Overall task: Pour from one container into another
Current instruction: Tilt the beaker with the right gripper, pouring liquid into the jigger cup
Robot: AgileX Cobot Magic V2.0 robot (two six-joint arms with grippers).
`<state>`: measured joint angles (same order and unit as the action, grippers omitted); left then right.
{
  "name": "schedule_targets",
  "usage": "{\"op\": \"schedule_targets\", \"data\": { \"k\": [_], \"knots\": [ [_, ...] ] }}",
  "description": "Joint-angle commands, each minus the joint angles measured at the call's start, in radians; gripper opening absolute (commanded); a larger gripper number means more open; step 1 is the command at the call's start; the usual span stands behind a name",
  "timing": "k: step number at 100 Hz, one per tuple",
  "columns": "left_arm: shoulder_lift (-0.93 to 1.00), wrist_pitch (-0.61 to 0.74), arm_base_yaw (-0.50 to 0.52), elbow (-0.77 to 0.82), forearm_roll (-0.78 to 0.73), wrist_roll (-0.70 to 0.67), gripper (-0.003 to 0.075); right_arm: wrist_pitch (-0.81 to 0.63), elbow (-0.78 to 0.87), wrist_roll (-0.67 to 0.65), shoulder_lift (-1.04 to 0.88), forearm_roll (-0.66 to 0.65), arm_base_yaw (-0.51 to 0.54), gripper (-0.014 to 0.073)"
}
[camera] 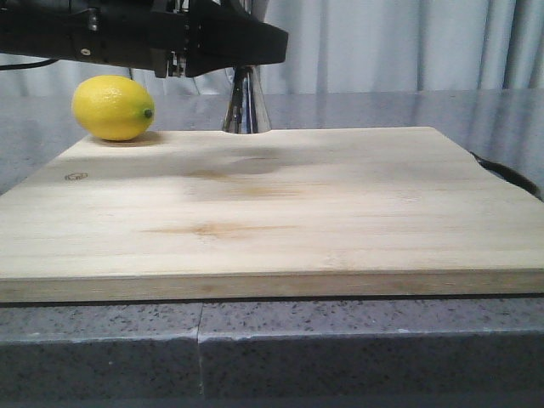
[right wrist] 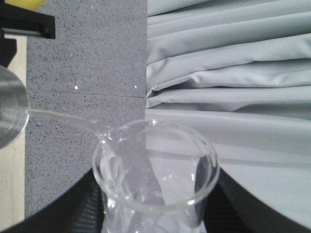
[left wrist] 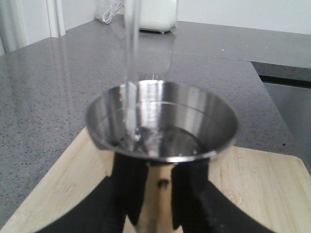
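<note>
Front view: steel jigger (camera: pixel 246 106) is held upright above the wooden board (camera: pixel 272 212), its upper cone hidden behind a black arm (camera: pixel 144 38); a lemon (camera: pixel 113 108) rests at the board's far left corner.

Left wrist view: left gripper (left wrist: pixel 154 194) clasps the jigger's waist, black fingers (left wrist: pixel 124 191) on either side; a thin clear stream (left wrist: pixel 131 63) falls into the cup.

Right wrist view: right gripper (right wrist: pixel 155 213), seemingly closed around the tipped glass beaker (right wrist: pixel 155 170); liquid runs from its lip to the jigger's rim.
</note>
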<state>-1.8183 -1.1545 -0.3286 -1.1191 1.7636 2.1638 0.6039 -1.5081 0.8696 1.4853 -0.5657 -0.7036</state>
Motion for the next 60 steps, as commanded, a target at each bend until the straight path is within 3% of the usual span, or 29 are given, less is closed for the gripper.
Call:
{"op": "schedule_targets", "data": {
  "k": [1, 60],
  "knots": [
    [0.046, -0.097, -0.010, -0.029, 0.085, -0.008, 0.0187, -0.068, -0.038, 0.011, -0.033, -0.044, -0.003, 0.0302],
    [0.046, -0.097, -0.010, -0.029, 0.085, -0.008, 0.0187, -0.080, -0.038, 0.011, -0.033, -0.081, -0.003, 0.0302]
  ]
}}
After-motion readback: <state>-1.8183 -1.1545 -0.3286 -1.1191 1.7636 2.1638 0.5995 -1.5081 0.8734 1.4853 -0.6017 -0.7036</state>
